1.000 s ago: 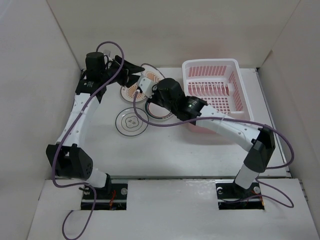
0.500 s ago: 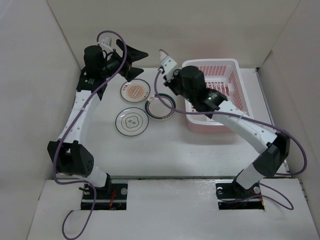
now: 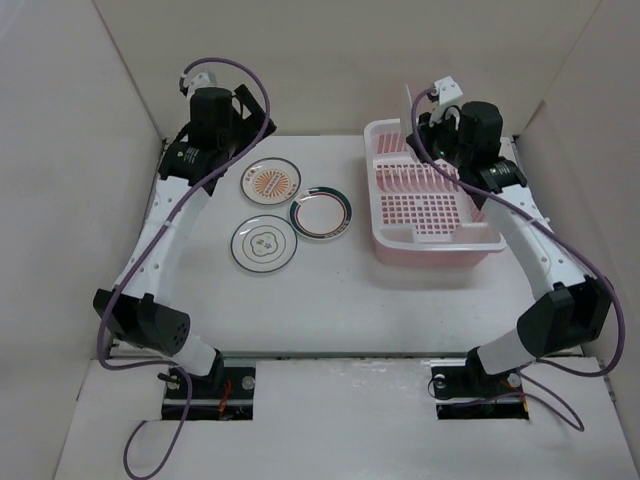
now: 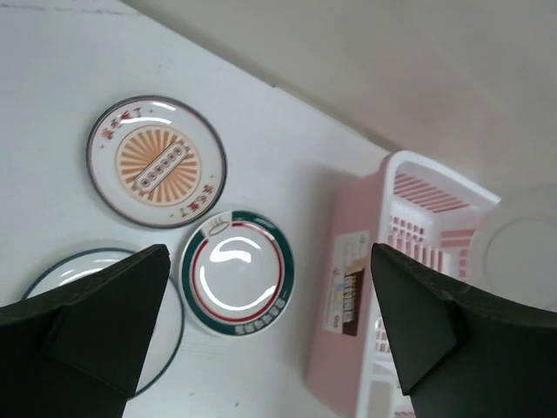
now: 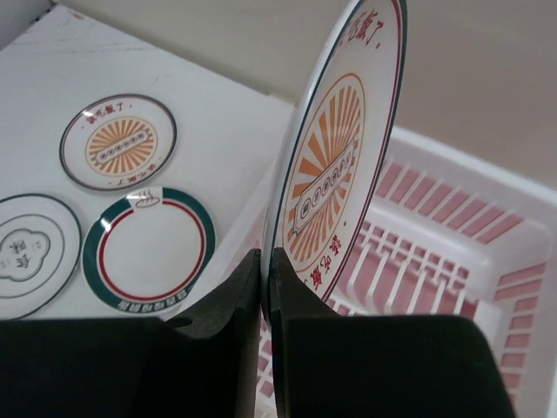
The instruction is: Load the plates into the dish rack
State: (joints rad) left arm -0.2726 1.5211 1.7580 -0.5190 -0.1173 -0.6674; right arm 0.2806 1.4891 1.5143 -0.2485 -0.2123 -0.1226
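Observation:
My right gripper [image 3: 422, 124] is shut on the lower rim of a white plate with an orange sunburst centre [image 5: 339, 165], held upright on edge [image 3: 408, 108] over the far left part of the pink dish rack [image 3: 432, 195]. Three plates lie flat on the table left of the rack: another sunburst one [image 3: 272, 181], a green-rimmed one [image 3: 321, 213] and a thin-ringed one [image 3: 263, 245]. My left gripper [image 3: 248, 113] hovers open at the far left, above the table. In its wrist view, the green-rimmed plate [image 4: 237, 283] lies between its wide-spread fingers [image 4: 87, 326].
The rack [image 5: 452, 244] has rows of upright tines and a label on its left wall [image 4: 352, 292]. White walls enclose the table on the left, back and right. Purple cables loop from both arms.
My right arm has swung from over the flat plates to the rack, carrying the sunburst plate on edge. My left gripper has opened wide and drawn back toward the far left.

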